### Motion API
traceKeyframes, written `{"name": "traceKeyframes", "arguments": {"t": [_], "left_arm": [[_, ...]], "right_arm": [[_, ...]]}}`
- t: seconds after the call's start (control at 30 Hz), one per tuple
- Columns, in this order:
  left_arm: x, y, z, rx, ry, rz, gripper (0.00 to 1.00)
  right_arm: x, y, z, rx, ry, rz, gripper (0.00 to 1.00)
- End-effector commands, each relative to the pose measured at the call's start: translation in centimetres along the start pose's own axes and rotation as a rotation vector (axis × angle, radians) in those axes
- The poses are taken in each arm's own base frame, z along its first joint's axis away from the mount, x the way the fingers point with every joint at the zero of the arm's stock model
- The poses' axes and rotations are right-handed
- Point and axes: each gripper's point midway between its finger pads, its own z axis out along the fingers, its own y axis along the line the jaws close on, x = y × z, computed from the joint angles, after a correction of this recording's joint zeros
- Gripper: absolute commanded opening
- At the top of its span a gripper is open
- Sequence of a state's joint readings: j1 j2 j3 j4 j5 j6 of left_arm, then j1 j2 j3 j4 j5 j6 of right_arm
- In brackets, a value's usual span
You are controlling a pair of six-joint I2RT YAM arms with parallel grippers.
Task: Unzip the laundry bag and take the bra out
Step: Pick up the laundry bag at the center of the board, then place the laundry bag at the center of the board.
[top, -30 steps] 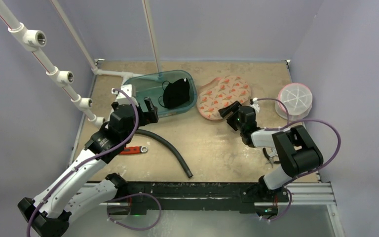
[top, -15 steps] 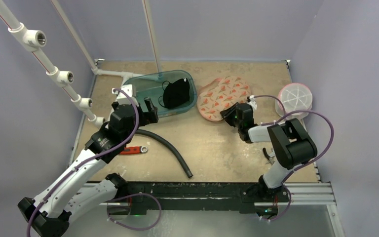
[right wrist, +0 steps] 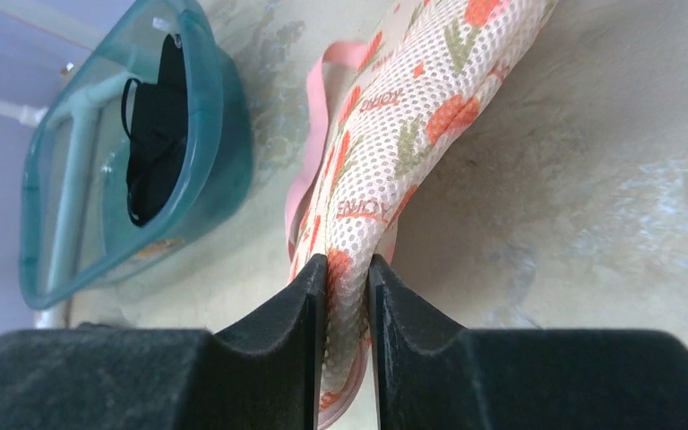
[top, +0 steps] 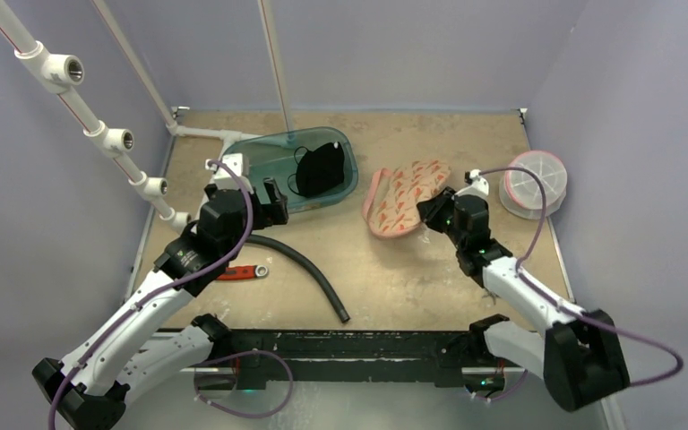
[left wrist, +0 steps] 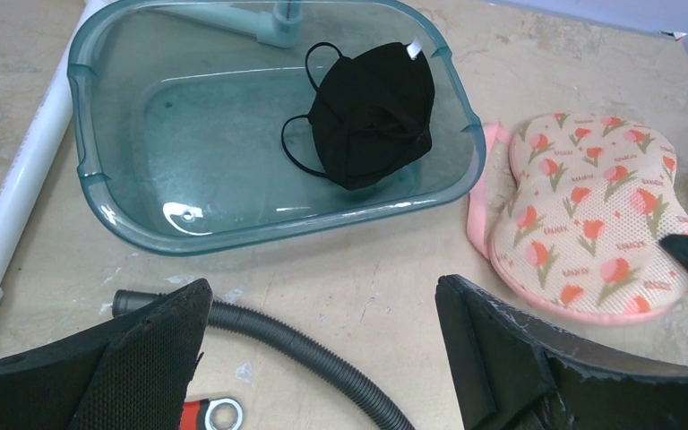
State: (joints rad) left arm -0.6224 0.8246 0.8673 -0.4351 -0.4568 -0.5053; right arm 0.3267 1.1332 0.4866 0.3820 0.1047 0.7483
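Note:
The laundry bag [top: 403,193] is pink-edged mesh with an orange tulip print, lying at the table's middle right. My right gripper [top: 425,213] is shut on its near edge, and the bag stands tilted up from that pinch. In the right wrist view the mesh [right wrist: 412,116] runs away from the two fingers [right wrist: 348,269] that squeeze it. The bra is hidden. My left gripper [left wrist: 321,291] hangs open and empty above the table, left of the bag [left wrist: 591,242] and just in front of the tub.
A teal plastic tub [top: 264,161] holds a black cloth item with loops [top: 320,168]. A black corrugated hose [top: 309,269] and a red wrench [top: 237,272] lie near my left arm. A white round container [top: 533,184] stands at the right wall. White pipes run along the left.
My right gripper has shut on the bag's near edge and risen, pulling the bag up onto its side. The left arm has not moved.

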Motion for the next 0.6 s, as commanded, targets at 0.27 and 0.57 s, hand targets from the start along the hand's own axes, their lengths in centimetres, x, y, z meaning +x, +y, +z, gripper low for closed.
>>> {"name": "traceKeyframes", "arguments": {"t": [0.27, 0.57], "left_arm": [[1.0, -1.8, 0.7, 0.092, 0.037, 0.045, 0.94], [1.3, -1.9, 0.9, 0.096, 0.049, 0.041, 0.94]], "right_arm": [[1.6, -1.3, -7.5, -0.018, 0.082, -0.137, 0.78], [5.9, -2.0, -9.6, -0.056, 0.164, 0.165, 0.96]]}}
